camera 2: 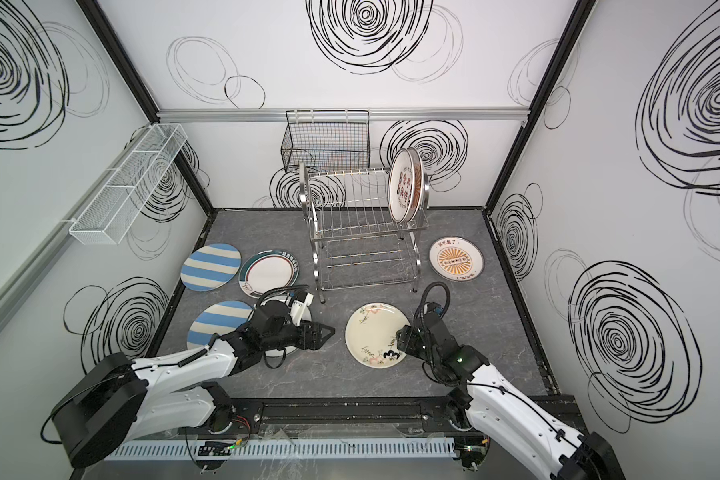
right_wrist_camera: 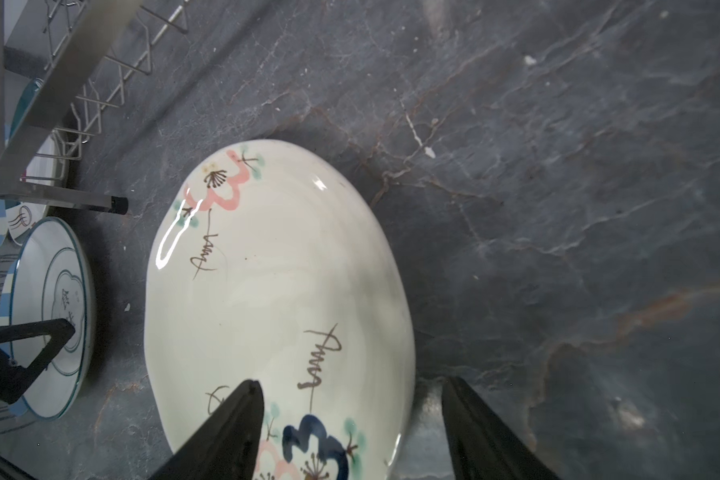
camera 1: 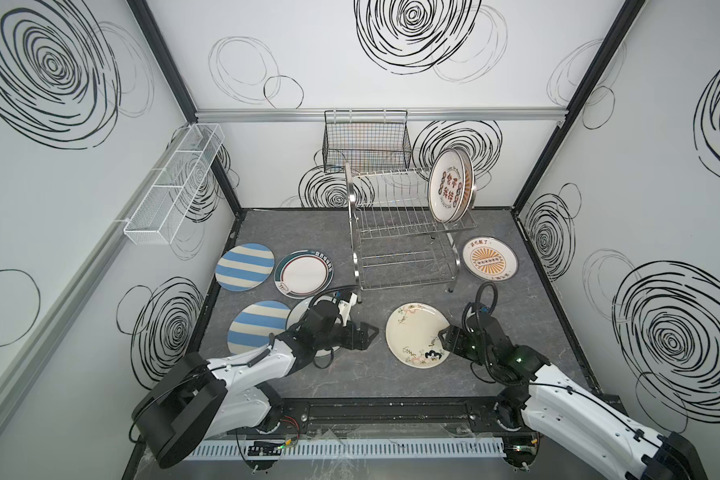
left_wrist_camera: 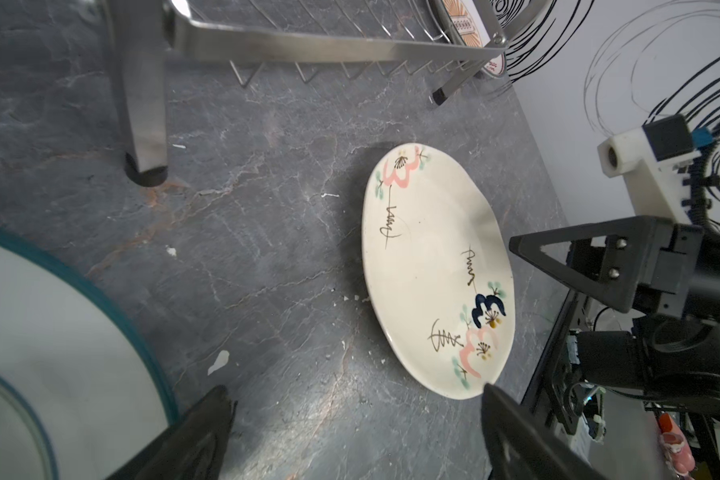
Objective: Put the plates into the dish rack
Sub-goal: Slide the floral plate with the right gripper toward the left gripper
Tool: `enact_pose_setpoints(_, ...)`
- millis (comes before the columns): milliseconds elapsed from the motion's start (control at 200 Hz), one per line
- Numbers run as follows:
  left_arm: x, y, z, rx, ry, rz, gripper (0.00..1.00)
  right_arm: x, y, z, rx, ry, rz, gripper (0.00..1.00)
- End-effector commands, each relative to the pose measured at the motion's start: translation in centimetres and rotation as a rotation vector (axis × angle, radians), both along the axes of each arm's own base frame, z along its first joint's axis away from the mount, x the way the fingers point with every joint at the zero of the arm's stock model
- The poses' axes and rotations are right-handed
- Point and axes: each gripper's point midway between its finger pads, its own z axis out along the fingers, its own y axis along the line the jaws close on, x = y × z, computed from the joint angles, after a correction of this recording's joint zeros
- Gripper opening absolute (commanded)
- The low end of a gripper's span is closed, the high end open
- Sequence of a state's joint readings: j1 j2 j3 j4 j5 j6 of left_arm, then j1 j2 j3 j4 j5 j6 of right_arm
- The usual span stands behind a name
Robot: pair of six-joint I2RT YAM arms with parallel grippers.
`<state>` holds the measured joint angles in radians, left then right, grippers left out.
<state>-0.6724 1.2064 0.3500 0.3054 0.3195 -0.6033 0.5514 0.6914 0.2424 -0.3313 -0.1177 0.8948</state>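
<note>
Cream-glazed and painted with flowers, the floral plate (camera 1: 410,332) lies flat and face up on the grey surface (camera 1: 350,374), in front of the dish rack (camera 1: 395,224). The right claw (right_wrist_camera: 352,380) is the nearer one. Its jaws stand spread astride the plate's right-hand rim, one over the face and one off the edge, not visibly pinching. Being round, the plate has no long axis. The left claw (left_wrist_camera: 354,388) hangs spread and empty near the opposite rim.
</note>
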Motion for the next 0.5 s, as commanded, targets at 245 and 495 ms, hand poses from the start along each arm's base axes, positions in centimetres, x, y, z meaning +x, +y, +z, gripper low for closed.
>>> enact_pose_setpoints(245, 1.2, -1.6, 1.5, -0.039, -0.046, -0.011, 0.96, 0.6, 0.8, -1.4, 0.183, -0.034, -0.001, 0.68)
enact_pose_setpoints(495, 1.2, -1.7, 1.3, -0.036, -0.042, -0.02, 0.96, 0.0, 0.3, -3.3, 0.209, -0.018, -0.017, 0.65)
